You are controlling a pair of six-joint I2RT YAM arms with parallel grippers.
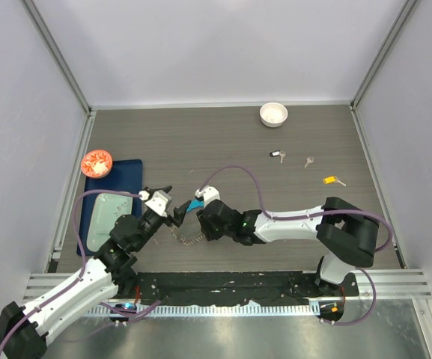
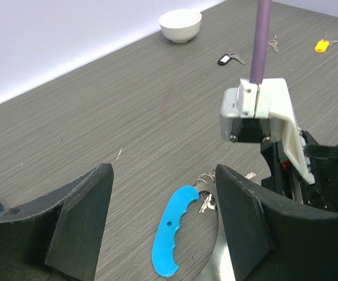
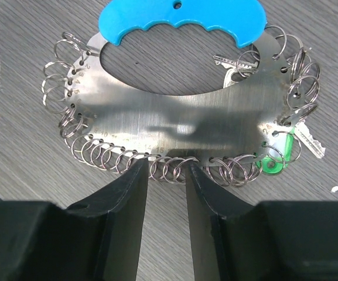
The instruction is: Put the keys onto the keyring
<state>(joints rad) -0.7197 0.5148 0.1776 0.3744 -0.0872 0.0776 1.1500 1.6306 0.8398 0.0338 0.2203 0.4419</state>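
The keyring (image 3: pixel 174 111) is a flat silver plate edged with many small rings, with a blue curved handle (image 3: pixel 180 20). It lies on the table (image 1: pixel 189 236). A green-tagged key (image 3: pixel 272 159) and plain silver keys (image 3: pixel 239 61) hang on it. My right gripper (image 3: pixel 167 167) (image 1: pixel 199 228) is open at the plate's near edge, a few rings in the narrow gap. My left gripper (image 2: pixel 163 175) (image 1: pixel 172 206) is wide open above the blue handle (image 2: pixel 171 228), holding nothing. Three loose keys lie far right: black-tagged (image 1: pixel 277 155), plain (image 1: pixel 308 161) and yellow-tagged (image 1: pixel 330 179).
A white bowl (image 1: pixel 273 114) stands at the back. At the left, a blue mat (image 1: pixel 129 176) carries a red round object (image 1: pixel 96 162) and a pale tray (image 1: pixel 111 213). The right wrist's camera block (image 2: pixel 256 111) and purple cable (image 2: pixel 262 41) sit close to my left fingers.
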